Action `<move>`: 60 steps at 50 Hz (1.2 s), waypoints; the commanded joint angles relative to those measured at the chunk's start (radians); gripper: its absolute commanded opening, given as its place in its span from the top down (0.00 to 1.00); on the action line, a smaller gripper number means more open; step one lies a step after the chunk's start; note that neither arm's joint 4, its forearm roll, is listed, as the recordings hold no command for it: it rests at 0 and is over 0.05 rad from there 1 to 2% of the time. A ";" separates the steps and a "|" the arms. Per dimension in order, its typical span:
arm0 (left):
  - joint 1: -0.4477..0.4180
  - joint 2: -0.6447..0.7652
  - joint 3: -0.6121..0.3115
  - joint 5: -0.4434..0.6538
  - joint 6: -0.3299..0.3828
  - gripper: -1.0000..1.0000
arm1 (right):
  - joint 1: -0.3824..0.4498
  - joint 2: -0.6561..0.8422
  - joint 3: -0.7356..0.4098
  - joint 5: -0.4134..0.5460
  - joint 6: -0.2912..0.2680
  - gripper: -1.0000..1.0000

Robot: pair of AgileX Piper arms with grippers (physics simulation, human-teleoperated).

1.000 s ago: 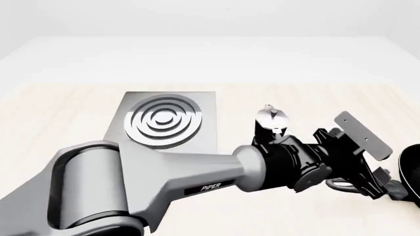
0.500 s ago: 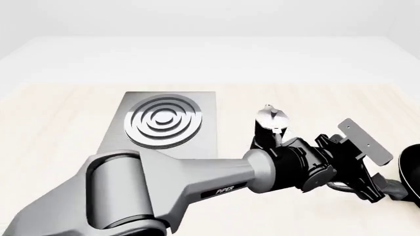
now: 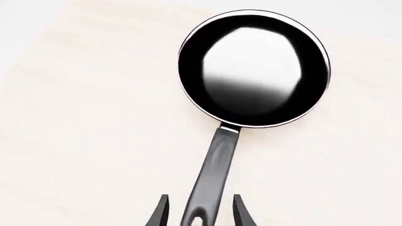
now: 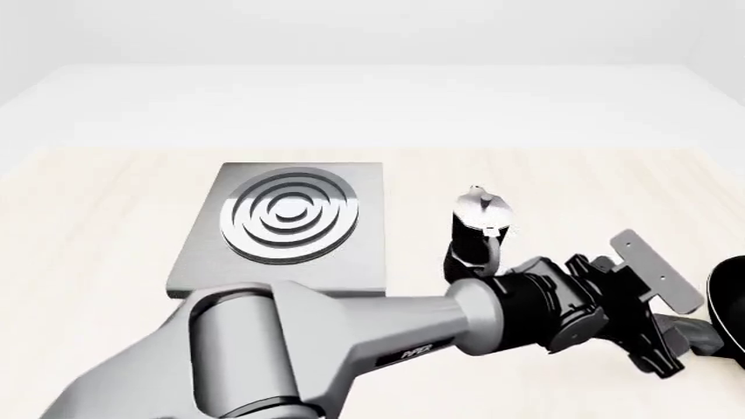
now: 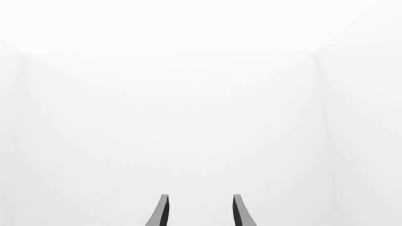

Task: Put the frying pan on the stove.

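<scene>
Two dark fingers [image 3: 162, 212] of the left hand [image 3: 201, 213] stand open on either side of the frying pan [image 3: 253, 68], straddling the looped end of its handle without touching it. Its long axis runs straight ahead of that hand, bowl farthest. The pan lies on the table [image 4: 105, 227] at the near right edge, well right of the stove [image 4: 289, 218]. Open and holding nothing, the right hand [image 5: 199, 212] faces blank white.

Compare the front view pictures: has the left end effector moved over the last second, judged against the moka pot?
Yes. The left end effector has shifted right and lower in the front view, away from the unmoved moka pot and toward the frying pan.
</scene>
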State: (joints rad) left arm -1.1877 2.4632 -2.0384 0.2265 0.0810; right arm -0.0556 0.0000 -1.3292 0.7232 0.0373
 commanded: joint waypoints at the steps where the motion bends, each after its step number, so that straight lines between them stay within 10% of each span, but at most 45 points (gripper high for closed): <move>1: -0.004 0.026 -0.032 0.034 0.008 0.00 | 0.000 0.000 0.019 -0.020 0.002 0.00; 58: 0.002 0.191 -0.297 0.240 0.029 0.00 | 0.005 0.000 -0.023 0.012 0.006 0.00; 59: 0.002 0.190 -0.295 0.239 0.029 1.00 | 0.006 0.000 -0.026 0.014 0.006 0.00; 60: 0.003 0.189 -0.293 0.238 0.030 1.00 | 0.007 0.000 -0.027 0.016 0.005 0.00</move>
State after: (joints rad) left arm -1.1958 2.6373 -2.3049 0.4448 0.1039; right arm -0.0509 0.0001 -1.3425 0.7267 0.0422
